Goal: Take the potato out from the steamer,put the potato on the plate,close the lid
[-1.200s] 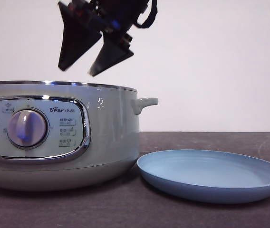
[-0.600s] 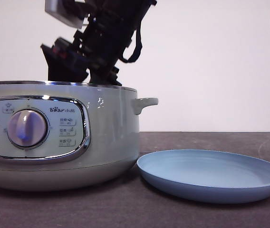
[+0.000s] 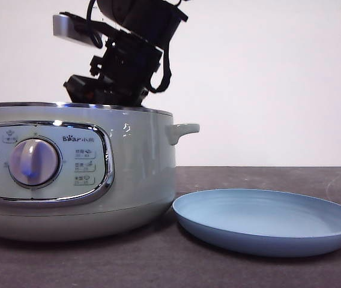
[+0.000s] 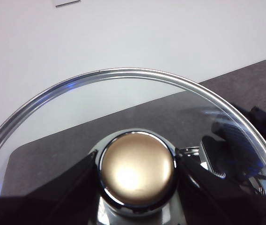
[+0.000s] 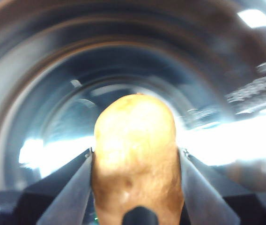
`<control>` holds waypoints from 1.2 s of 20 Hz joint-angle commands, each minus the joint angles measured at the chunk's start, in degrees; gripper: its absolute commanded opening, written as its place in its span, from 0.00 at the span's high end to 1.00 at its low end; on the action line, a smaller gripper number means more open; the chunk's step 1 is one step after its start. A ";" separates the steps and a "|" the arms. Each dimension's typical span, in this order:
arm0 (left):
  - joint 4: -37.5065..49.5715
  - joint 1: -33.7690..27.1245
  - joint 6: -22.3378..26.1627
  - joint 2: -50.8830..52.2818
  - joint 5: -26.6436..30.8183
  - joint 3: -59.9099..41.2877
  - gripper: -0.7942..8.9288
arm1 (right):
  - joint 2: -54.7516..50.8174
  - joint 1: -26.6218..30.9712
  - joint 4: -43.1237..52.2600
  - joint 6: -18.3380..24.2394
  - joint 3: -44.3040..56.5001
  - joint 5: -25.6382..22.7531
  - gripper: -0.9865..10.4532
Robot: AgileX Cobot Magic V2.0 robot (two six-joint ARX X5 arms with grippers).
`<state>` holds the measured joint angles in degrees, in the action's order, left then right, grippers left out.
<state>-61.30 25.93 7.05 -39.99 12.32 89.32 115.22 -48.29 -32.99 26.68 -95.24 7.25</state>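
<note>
The potato (image 5: pixel 134 159) sits down inside the steamer (image 3: pixel 128 174), and your right gripper (image 5: pixel 135 161) has a jaw pressed against each side of it, so it looks clamped on. From the front you only see that arm's dark body dipping below the steamer's chrome rim, with the light-blue plate (image 3: pixel 266 240) lying on the table just beside the pot. Your left gripper (image 4: pixel 137 171) is closed around the knob of the glass lid (image 4: pixel 53 122), holding it off the pot.

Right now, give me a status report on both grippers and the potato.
Right gripper down inside the steamer, jaws either side of the potato. Left gripper holding the lid by its knob. Plate bare, nothing in the way.
</note>
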 commanded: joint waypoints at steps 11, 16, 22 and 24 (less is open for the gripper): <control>10.67 -0.04 0.68 -5.57 -0.61 0.74 0.93 | -23.56 13.29 -18.43 -9.07 -9.16 0.37 0.92; 13.68 -0.04 0.68 -11.50 -3.72 0.74 0.93 | -28.17 25.20 -29.46 -11.28 -8.11 11.08 0.92; 17.25 -0.04 0.68 -18.32 -7.93 0.74 0.93 | -29.75 30.49 -26.51 -14.34 5.77 12.35 0.92; 17.64 -0.04 0.68 -20.06 -8.22 0.74 0.93 | -29.75 29.62 -22.40 -15.76 13.03 12.33 0.92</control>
<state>-46.94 25.93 7.07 -60.86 4.19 89.32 85.03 -18.61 -55.40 12.14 -83.31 19.38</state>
